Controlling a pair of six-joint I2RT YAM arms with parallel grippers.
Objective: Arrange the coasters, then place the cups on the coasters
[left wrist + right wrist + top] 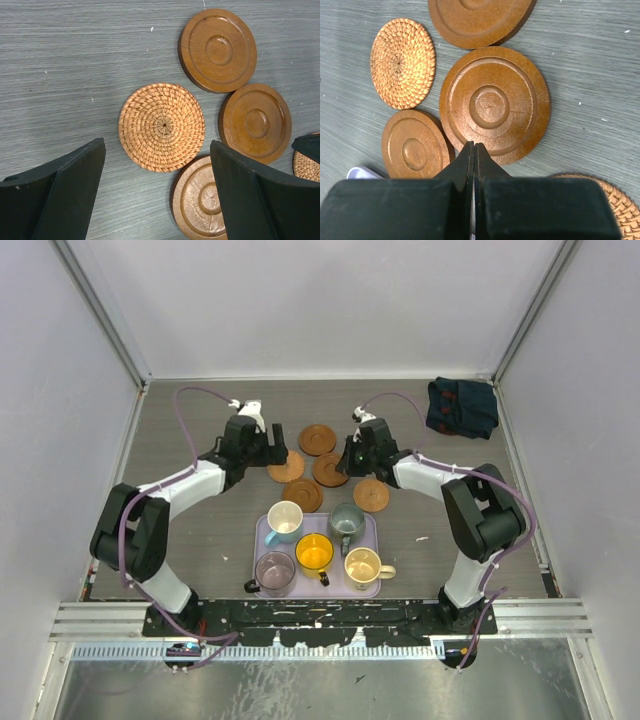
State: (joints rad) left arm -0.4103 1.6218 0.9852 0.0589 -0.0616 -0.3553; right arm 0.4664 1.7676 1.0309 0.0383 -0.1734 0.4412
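Left gripper [272, 452] hangs wide open and empty above a woven coaster [161, 127] lying flat on the desk [200, 420]. Four more coasters [318, 439] cluster just right of it, all flat round discs with no long axis. Right gripper [473, 146], jaws shut on nothing, points at a wooden coaster [495, 105]. Nearer, five cups [347, 519] stand upright on a lavender tray [375, 540]; the cream-yellow cup [362, 567] has its handle pointing right.

Five coasters [330, 469] clustered mid-counter [200, 420], just behind tray [375, 540]; five cups [314, 553] stand in tray; cloth [462, 406] far right corner.
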